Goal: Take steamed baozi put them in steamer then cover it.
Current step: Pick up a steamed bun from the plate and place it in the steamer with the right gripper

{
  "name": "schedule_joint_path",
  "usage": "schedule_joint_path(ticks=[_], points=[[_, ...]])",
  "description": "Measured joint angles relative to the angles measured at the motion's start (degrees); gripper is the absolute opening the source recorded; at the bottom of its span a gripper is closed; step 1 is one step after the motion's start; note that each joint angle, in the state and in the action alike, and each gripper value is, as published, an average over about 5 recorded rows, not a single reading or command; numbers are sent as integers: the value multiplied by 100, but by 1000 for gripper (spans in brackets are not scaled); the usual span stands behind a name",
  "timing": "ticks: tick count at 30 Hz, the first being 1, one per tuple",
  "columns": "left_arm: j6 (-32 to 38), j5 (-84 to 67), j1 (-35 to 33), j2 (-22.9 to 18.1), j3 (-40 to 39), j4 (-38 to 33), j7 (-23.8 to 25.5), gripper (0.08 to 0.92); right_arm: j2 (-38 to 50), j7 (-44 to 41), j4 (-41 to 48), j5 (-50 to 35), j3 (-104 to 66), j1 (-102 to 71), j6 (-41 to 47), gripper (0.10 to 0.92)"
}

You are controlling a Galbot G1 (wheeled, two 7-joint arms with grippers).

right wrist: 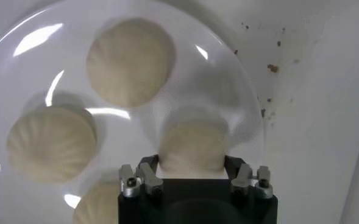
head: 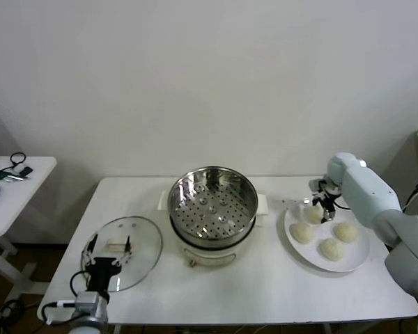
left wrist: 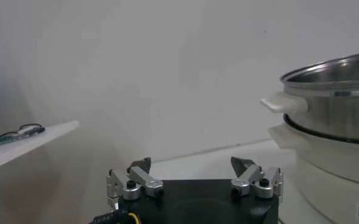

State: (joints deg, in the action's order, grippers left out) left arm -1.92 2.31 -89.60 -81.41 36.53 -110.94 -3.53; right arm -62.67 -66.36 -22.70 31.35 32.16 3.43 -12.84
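Note:
The steel steamer (head: 212, 202) on its cream pot base stands mid-table, open and empty; it also shows in the left wrist view (left wrist: 331, 91). Four baozi lie on a white plate (head: 360, 259) at the right. My right gripper (head: 322, 209) is down at the plate's far left side, its fingers closed against the sides of one baozi (right wrist: 191, 143). The other three baozi (right wrist: 130, 61) (right wrist: 51, 143) (right wrist: 97, 207) lie beside it. The glass cover (head: 136, 240) lies flat on the table at front left. My left gripper (head: 108, 263) is open and empty above it.
A small white side table (head: 14, 188) with cables stands far left. A few dark crumbs (right wrist: 270, 67) lie on the table beside the plate. Bare table shows between the steamer and the plate.

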Motion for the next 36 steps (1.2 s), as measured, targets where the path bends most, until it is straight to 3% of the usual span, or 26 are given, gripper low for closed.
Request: schedule_joint_path(ticks=[9,21,36], points=[[4,-5,-48,0,22,-33,-1,823,176,-114,-302,-250,171,118,1,687],[46,-31,-190,-33,41,-91,45,823,511,-298,-1411,-1319,1453,1118,-356,693],[100,-70,-353,-54,62,-154,62,823,-101,-366,-2528,-2085,2682,2771,-1371,699]])
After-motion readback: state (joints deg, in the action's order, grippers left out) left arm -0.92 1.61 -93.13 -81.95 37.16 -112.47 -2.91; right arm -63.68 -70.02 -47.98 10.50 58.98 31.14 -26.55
